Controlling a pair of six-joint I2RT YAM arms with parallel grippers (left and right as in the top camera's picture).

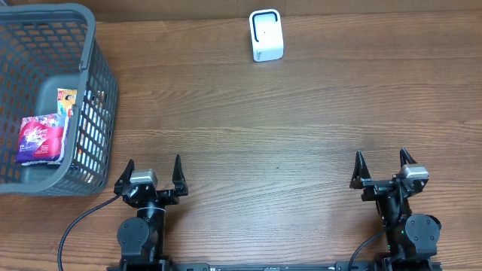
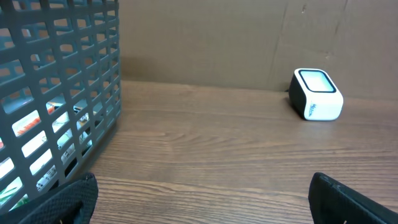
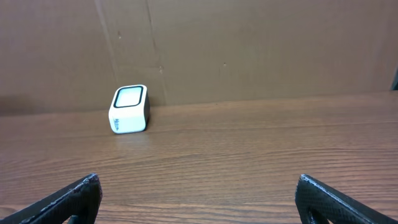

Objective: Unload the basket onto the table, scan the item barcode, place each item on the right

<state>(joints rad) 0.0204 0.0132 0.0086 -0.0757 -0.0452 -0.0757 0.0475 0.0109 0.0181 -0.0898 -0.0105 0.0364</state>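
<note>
**Both grippers wide apart, item lying in the basket**

You're looking at both arms sitting at the near edge of the desk point(image 1: 286, 128). The left gripper point(image 1: 154, 170) is standing with its jaws spread wide and is holding nothing. The right gripper point(image 1: 382, 161) is doing the same, jaws fully apart with nothing between them. Both are pointing toward the far side of the desk.

The purple packet point(image 1: 41, 139) is lying on the floor of the grey basket point(image 1: 102, 71), which is sitting on the left of the desk just beyond the left gripper. A colourful pack point(image 1: 66, 104) is lying just beside the packet, toward the basket's right wall. From the left wrist, print is showing through the mesh, but it is too broken up to read.

The scanner point(image 1: 266, 35), white with a black-framed window, is sitting at the far edge of the desk. It is well apart from the basket and from both grippers. From both wrists, its window is tilting upward and facing the arms, with a cardboard wall point(image 3: 249, 50) rising behind it. A black cable point(image 1: 71, 229) is running above the desk from the left gripper.
</note>
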